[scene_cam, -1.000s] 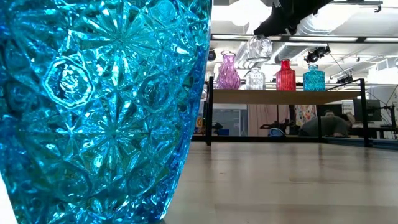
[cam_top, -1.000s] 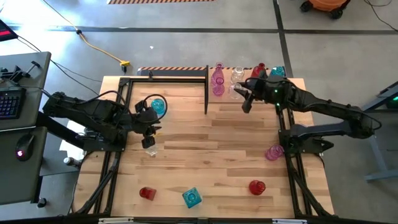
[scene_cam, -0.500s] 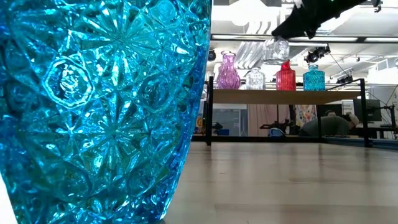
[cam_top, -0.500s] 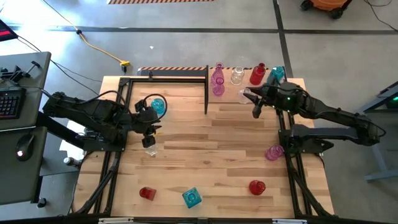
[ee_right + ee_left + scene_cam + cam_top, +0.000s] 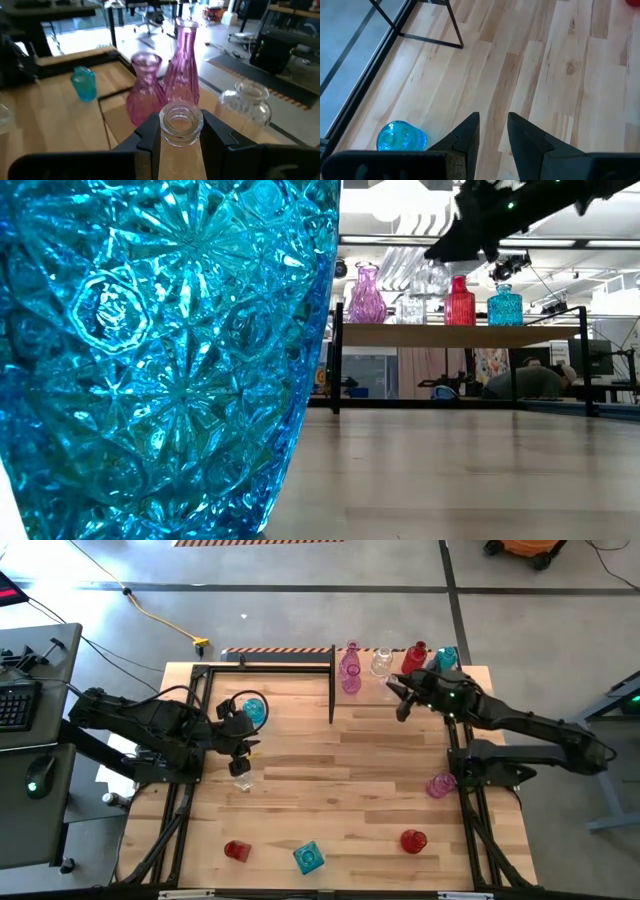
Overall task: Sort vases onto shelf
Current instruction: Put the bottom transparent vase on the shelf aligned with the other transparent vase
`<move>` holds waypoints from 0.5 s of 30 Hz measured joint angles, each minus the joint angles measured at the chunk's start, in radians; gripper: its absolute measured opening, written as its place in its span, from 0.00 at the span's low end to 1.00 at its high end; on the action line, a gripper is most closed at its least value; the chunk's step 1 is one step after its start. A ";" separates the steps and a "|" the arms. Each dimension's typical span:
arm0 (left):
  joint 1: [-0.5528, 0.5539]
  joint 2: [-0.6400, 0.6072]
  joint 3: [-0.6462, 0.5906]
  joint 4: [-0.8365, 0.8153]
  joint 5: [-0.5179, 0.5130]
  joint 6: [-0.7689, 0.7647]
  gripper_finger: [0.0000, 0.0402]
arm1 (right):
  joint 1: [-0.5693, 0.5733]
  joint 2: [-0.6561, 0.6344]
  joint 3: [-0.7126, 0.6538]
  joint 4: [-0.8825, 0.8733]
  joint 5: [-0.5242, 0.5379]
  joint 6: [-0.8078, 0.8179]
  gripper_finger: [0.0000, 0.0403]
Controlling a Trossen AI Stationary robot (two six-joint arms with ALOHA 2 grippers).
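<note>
Shifted back leftward over the shelf, right gripper clamps a clear ribbed glass vase by its neck.

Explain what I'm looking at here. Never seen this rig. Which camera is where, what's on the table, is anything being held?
Two dark robot arms work at a wooden table, each ending in a two-finger tool. One camera looks straight down on everything. One sits at table height, with a teal vase right against its lens. One rides on each wrist.

The right tool is shut on a clear vase, held over the shelf, a raised wooden platform at the far right of the table. Pink, clear, red and teal vases already stand there.

The left tool waits open over the table's left side, beside another teal vase. More vases sit loose on the table: red, teal, pink and clear.
</note>
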 joint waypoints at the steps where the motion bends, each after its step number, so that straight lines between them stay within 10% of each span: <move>1: 0.000 0.000 0.000 0.000 0.000 0.000 0.22 | -0.007 0.016 0.000 0.001 0.001 0.000 0.18; 15: 0.000 0.000 0.000 0.000 0.000 0.009 0.22 | -0.059 0.147 0.000 0.072 0.004 0.011 0.18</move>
